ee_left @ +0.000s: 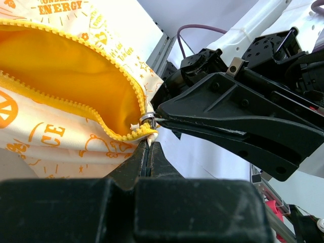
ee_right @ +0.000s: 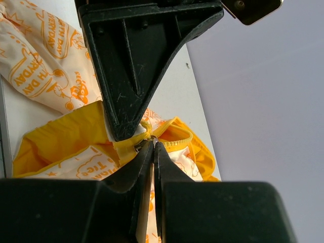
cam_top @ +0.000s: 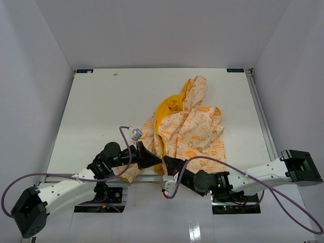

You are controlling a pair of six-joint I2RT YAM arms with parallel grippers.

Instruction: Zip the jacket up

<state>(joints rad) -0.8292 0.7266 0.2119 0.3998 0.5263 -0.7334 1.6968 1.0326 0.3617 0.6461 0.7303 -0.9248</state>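
While cable (cam_top: 123, 132) loops beside, jacket (cam_top: 195, 126) bunches.

Jacket (cam_top: 197, 126): cream-white with a repeated orange print of lettering, suns and small doodles. Lining (ee_left: 66, 76) plain bright yellow, zip teeth (ee_left: 136, 132) the same yellow, slider (ee_left: 147, 117) silver. Left gripper (ee_left: 148, 149) and right gripper (ee_right: 153, 148) matte black. Left arm (cam_top: 61, 190) and right arm (cam_top: 263, 174) white with black joints. Cable (cam_top: 50, 175) purple. Table (cam_top: 101, 101) white, walls (cam_top: 152, 30) pale grey.
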